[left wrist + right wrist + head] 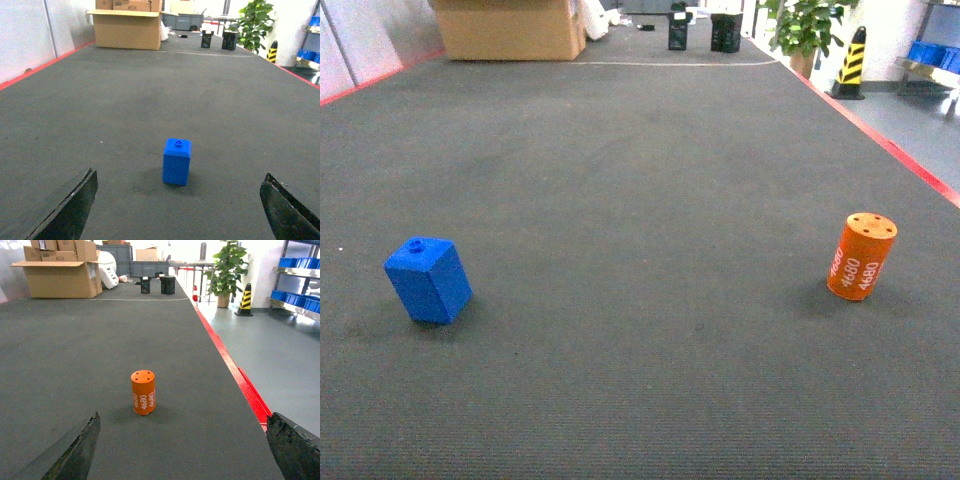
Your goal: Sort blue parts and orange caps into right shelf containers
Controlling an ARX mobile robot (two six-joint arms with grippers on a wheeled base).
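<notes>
A blue part [428, 279] stands on the dark grey mat at the left of the head view. The orange cap [861, 256], lettered "4680", stands upright at the right. Neither gripper shows in the head view. In the left wrist view the blue part [177, 161] stands ahead of my left gripper [179, 172], which is open and empty. My right gripper [184, 414] is open and empty too, with the orange cap [143, 392] ahead and slightly left. Blue crates [296, 263], the right shelf containers, sit on a metal shelf far off to the right.
A red stripe [893, 151] borders the mat on the right, with grey floor beyond. At the far end are a cardboard box [510, 28], two black items [701, 32], a potted plant [804, 26] and a black-and-yellow cone [850, 63].
</notes>
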